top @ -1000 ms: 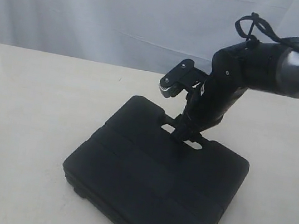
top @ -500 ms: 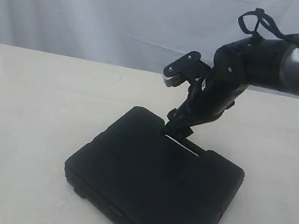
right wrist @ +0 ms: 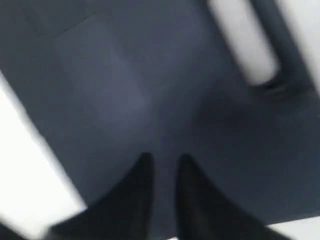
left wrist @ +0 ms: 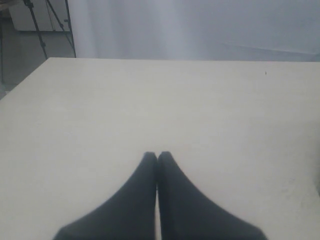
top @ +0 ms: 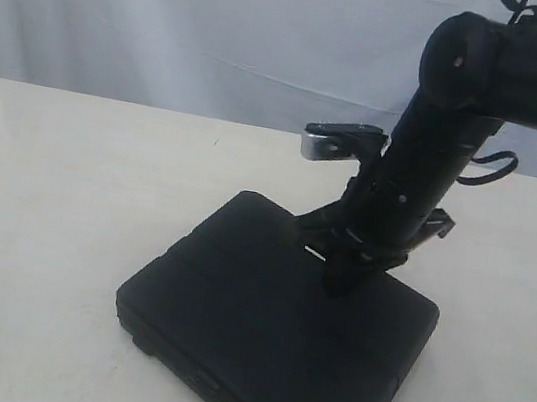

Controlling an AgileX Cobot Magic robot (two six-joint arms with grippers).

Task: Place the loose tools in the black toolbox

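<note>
On the table point(top: 42, 228), the black toolbox point(top: 259, 331) lies closed and flat. I judge it rigid, bulky and fairly heavy, best taken by its slot handle point(right wrist: 277, 50). My right gripper point(top: 338, 277) hangs over the lid, fingers narrowly parted and empty. The left gripper point(left wrist: 157, 156) is pinched together and empty.

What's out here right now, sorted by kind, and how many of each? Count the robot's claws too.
Black toolbox: 1, closed
Grippers: 2, the left gripper and the right gripper
Loose tools: 0 in view
Total: 3
</note>
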